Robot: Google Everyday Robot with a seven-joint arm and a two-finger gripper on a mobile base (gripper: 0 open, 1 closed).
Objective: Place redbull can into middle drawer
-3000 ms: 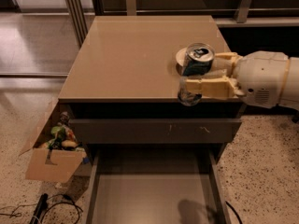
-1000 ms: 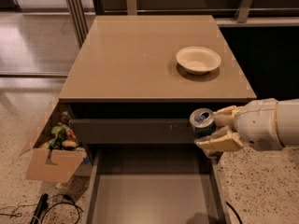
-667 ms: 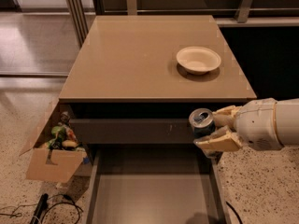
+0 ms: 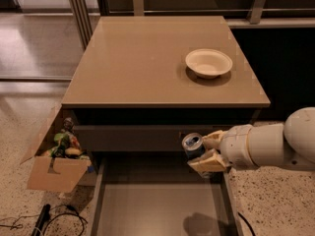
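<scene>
The redbull can [image 4: 193,144], blue and silver with a shiny top, is held upright in my gripper [image 4: 206,151], whose pale fingers are shut around it. My white arm reaches in from the right. The can hangs over the right rear part of the open middle drawer [image 4: 162,208], a wide grey-brown drawer with a flat floor pulled out below the cabinet front. The can's shadow falls on the drawer floor at the lower right.
A shallow white bowl [image 4: 208,62] sits on the tan cabinet top [image 4: 147,68] at the right. A cardboard box [image 4: 56,161] of snacks stands on the floor at the left, with black cables [image 4: 42,220] near it.
My gripper has carried the can from the cabinet top beside the bowl down in front of the cabinet, and it now sits lower, over the open drawer.
</scene>
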